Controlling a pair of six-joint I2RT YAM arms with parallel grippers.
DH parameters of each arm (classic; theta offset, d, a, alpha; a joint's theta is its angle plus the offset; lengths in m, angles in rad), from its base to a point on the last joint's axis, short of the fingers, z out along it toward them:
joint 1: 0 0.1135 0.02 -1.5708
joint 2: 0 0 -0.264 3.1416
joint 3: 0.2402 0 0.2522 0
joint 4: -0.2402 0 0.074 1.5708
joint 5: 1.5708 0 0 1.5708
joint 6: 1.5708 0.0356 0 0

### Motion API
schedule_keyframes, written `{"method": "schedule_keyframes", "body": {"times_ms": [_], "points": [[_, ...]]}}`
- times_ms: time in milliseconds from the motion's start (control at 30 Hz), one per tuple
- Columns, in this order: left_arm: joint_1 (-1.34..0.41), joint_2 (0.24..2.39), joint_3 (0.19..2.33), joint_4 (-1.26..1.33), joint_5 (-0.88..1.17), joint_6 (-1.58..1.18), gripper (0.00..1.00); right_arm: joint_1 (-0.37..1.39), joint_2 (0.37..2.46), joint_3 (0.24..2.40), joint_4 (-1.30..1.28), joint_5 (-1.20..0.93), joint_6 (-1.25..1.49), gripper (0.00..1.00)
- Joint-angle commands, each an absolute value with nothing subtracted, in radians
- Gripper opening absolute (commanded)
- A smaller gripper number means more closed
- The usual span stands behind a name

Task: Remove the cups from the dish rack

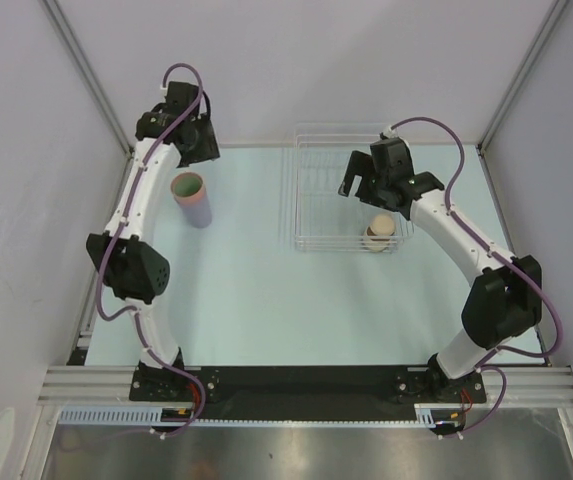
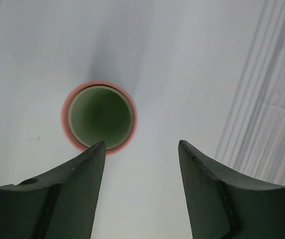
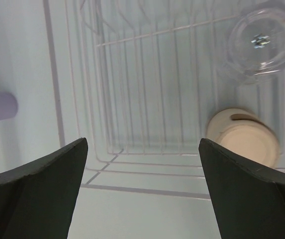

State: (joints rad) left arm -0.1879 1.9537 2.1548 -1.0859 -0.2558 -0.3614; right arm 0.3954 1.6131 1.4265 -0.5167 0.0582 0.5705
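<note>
The left gripper [image 2: 141, 149] is released, its two dark fingers spread with nothing between them. It hangs above a stack of cups [image 1: 193, 203], and one fingertip overlaps the stack's rim in the wrist view without visibly touching it. From above, the stack shows a green cup [image 2: 100, 115] nested inside a salmon cup [image 2: 65, 119]. From the overhead camera the outer wall of the stack is a lilac cup [image 1: 199, 210]. The stack stands upright on the pale tabletop [image 1: 256, 300], near its far left corner and well apart from the rack.

The right gripper [image 3: 142, 149] is also released, with its fingers as wide as they go and holding nothing. It hovers over the dish rack [image 3: 132, 89], a clear slatted basket set against the tabletop's far edge, right of the middle. A beige cup [image 3: 244, 139] sits upside down in the rack's near right corner, off to one side of the gripper's fingers rather than between them. Beyond it, a clear cup rests in the rack.

The task looks mostly done: three cups are out and stacked, and the beige and clear cups are left to lift out.
</note>
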Motion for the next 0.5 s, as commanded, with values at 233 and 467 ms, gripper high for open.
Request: {"method": "schedule_keyframes", "body": {"times_ms": [233, 467], "points": [[-0.268, 1.444, 1.666, -0.502, 0.333, -0.545, 0.66, 0.399, 1.641, 1.499, -0.571, 0.44, 0.39, 1.0], [-0.475, 1.336, 1.464, -0.439, 0.307, -0.495, 0.66, 0.388, 1.742, 1.564, -0.557, 0.483, 0.376, 1.0]]}}
